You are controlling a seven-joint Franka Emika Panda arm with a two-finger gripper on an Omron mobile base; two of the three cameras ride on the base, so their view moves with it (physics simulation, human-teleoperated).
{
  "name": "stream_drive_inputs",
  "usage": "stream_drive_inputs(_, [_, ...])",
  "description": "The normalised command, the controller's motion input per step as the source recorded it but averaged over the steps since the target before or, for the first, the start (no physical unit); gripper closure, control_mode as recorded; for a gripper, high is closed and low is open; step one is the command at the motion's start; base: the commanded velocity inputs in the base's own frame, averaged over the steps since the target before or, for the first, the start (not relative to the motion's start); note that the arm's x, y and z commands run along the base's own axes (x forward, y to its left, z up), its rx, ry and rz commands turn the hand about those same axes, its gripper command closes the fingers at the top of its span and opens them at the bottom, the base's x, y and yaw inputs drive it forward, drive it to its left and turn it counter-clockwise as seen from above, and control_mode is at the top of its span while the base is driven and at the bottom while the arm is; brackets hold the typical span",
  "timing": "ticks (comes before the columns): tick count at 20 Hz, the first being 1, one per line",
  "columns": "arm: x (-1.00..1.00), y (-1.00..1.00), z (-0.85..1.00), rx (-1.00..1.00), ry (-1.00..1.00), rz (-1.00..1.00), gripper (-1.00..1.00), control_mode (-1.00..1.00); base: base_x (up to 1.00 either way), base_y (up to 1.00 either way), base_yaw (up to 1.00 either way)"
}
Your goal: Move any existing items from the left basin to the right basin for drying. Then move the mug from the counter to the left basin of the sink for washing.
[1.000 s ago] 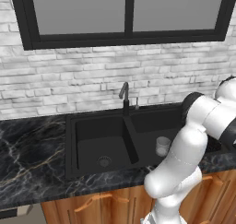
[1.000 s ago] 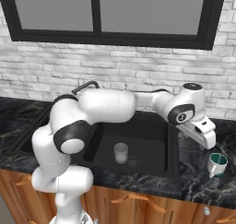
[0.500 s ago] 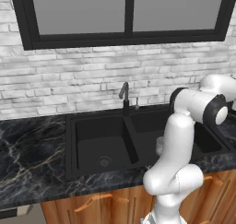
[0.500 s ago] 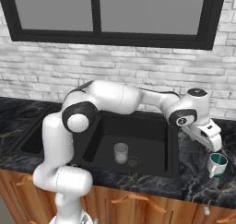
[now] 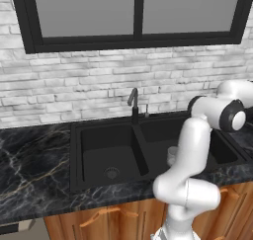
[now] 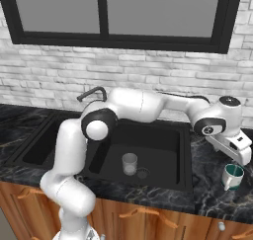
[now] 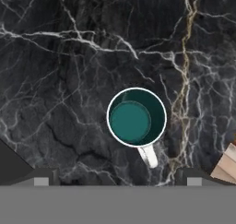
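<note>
Wide-open two-finger gripper (image 7: 114, 178) hovers over the small white mug with teal inside (image 6: 232, 176), apparently near the glossy black marble worktop's (image 7: 55, 71) right front edge; it should descend straight, straddling the rim.

Mug (image 7: 136, 117): white outside and handle, dark teal inside, lighter teal at the bottom. Counter (image 7: 60, 57): glossy black marble, white veins, one gold-brown vein. Sink (image 5: 79, 150): matte black; left basin (image 5: 106, 152) has a round dark drain (image 5: 111, 173). Faucet (image 5: 133, 103) dark. Cup (image 6: 129, 163) in the right basin (image 6: 163, 147): pale grey, translucent. Wall (image 6: 59, 76): whitish-grey brick. Window frame (image 5: 138, 39) black, panes grey. Cabinets (image 6: 148, 217): orange-brown wood. Arm (image 6: 143, 105): white with dark joints.
</note>
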Motion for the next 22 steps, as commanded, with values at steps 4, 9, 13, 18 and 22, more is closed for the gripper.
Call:
stream_drive_inputs(4, [0.3, -0.09, -0.2, 0.0, 0.0, 0.05, -1.0, -1.0, 0.0, 0.0, 0.0])
stream_drive_inputs(9, [0.27, -0.11, -0.26, 0.0, 0.0, 0.07, -1.0, -1.0, 0.0, 0.0, 0.0])
stream_drive_inputs(13, [0.1, -0.2, -0.35, 0.01, 0.0, 0.04, -1.0, -1.0, 0.0, 0.0, 0.0])
stream_drive_inputs(18, [0.08, -0.09, -0.25, 0.0, 0.0, 0.01, -1.0, -1.0, 0.0, 0.0, 0.0])
stream_drive_inputs(22, [0.2, 0.0, -0.17, 0.0, 0.01, 0.0, -1.0, -1.0, 0.0, 0.0, 0.0])
